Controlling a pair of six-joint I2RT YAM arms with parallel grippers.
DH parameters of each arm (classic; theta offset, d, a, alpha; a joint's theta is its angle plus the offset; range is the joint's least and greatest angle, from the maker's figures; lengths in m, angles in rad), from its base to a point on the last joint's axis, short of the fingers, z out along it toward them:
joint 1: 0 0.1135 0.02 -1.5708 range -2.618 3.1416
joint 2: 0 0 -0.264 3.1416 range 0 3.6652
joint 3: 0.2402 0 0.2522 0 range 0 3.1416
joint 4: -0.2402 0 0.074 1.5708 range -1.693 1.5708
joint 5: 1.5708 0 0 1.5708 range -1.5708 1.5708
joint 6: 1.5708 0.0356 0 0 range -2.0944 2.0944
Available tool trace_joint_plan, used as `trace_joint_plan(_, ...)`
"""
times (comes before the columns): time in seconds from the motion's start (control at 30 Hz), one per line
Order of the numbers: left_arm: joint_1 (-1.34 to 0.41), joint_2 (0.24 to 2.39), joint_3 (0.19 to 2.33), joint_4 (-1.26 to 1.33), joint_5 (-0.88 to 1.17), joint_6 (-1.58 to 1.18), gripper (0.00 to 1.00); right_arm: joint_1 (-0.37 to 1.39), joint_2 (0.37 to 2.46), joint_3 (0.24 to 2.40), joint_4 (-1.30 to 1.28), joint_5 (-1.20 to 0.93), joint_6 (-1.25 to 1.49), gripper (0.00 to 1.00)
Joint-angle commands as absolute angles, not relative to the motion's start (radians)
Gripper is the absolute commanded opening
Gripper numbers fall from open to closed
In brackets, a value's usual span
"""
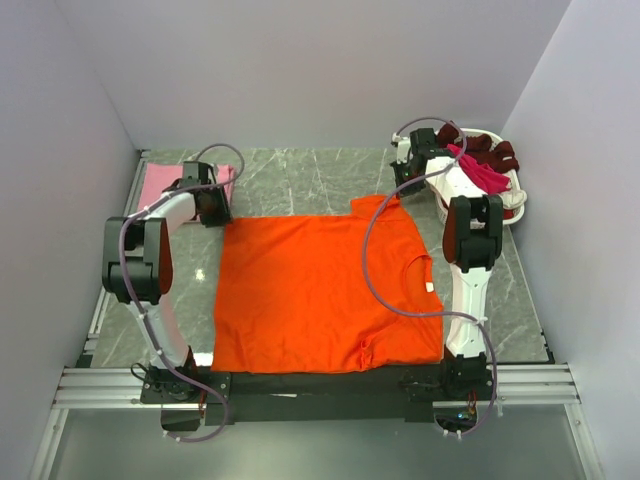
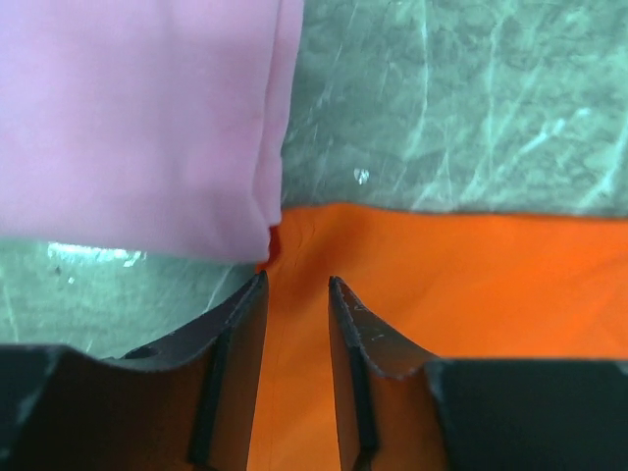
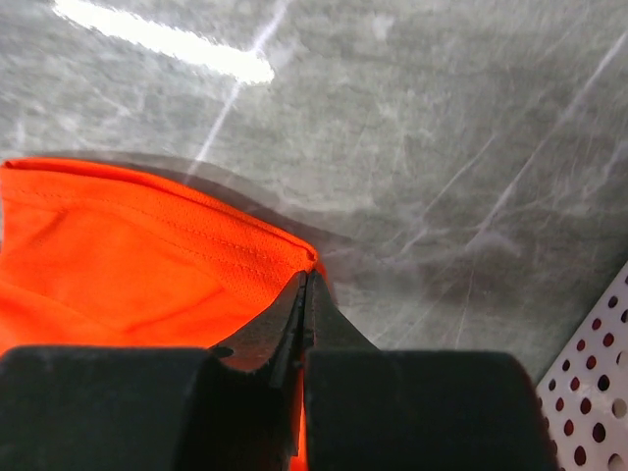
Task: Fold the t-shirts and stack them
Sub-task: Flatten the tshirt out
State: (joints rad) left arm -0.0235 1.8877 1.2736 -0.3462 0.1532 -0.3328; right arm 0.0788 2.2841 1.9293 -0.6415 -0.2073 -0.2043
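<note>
A bright orange t-shirt [image 1: 320, 290] lies spread flat on the grey marble table. My left gripper [image 1: 212, 212] is low over the shirt's far left corner [image 2: 471, 285]. Its jaws [image 2: 296, 280] stand a little apart, with orange cloth showing in the gap. A folded light pink t-shirt [image 1: 160, 183] lies just beyond that corner [image 2: 137, 118]. My right gripper [image 1: 400, 185] is at the far right sleeve. There its jaws [image 3: 306, 277] are pinched shut on the hem of the orange sleeve [image 3: 128, 265], which is slightly raised.
A white perforated basket [image 1: 515, 200] stands at the far right and holds a magenta shirt [image 1: 485, 172] and a dark maroon one [image 1: 495, 152]. Its wall [image 3: 599, 392] shows close to my right gripper. Walls enclose the table on three sides.
</note>
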Motion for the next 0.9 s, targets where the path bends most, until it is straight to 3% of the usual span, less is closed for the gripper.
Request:
trace_joint_plan(0.0, -0.061, 1.922, 1.335, -0.365, 0.080, -0.313, 0.36, 0.063, 2.195, 1.910, -0.597, -0.175, -0.221, 0.00)
trace_joint_plan(0.17, -0.109, 1.969, 1.379, -0.391, -0.044, -0.305, 0.31, 0.051, 2.178, 1.902, -0.600, -0.183, -0.224, 0.00)
trace_joint_plan(0.4, -0.152, 1.951, 1.370, -0.376, -0.172, -0.285, 0.31, 0.037, 2.151, 1.873, -0.586, -0.153, -0.238, 0.00)
trace_joint_plan(0.87, -0.153, 1.983, 1.471, -0.390, -0.088, -0.233, 0.34, 0.015, 2.141, 1.862, -0.578, -0.146, -0.247, 0.00)
